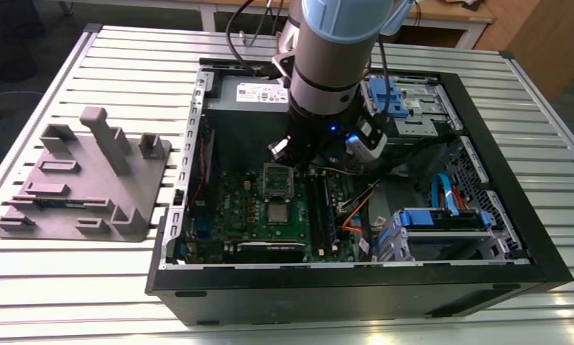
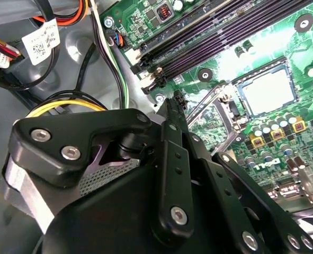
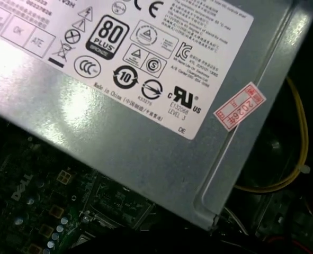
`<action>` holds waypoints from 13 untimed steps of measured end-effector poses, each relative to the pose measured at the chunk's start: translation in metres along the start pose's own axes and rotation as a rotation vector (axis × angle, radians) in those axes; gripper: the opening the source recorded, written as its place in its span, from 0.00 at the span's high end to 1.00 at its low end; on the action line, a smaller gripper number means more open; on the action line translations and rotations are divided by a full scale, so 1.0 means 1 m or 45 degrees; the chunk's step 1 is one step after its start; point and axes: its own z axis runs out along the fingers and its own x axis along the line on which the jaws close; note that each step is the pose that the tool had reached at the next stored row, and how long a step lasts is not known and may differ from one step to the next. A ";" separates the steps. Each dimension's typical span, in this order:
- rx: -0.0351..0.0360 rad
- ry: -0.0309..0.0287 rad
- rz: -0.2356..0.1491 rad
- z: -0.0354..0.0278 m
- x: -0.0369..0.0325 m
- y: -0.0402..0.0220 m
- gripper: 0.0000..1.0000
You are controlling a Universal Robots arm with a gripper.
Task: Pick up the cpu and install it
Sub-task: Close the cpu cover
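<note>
Over on the exterior view's left, the grey tray (image 1: 85, 180) sits on the table, well apart from the action. Moving in, we reach the open case (image 1: 363, 291), with the green board (image 1: 234, 208) flat inside it. And there's the cpu (image 1: 279, 213), a small silvery square lying flat on the board just beside an open metal frame (image 1: 279, 180). Whether it is fully seated I can't say.

The gripper (image 2: 173, 103) hangs low over the board by that frame, near the cpu but not touching it. Its fingers are together, holding nothing.

Further right run the memory slots (image 1: 321, 212), then the blue drive brackets (image 1: 440, 219).

The chip looks light, stiff and thin, and I'd judge its smooth metal top to be slippery. Its underside is likely delicate. The hold to trust is on two opposite pale edges, kept level, never on the faces.
</note>
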 end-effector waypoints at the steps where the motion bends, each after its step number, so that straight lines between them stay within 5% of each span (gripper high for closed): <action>1: 0.0001 0.0004 -0.003 -0.0007 0.0002 -0.0004 0.90; 13: -0.0007 0.0021 -0.029 -0.0061 0.0019 -0.0030 0.90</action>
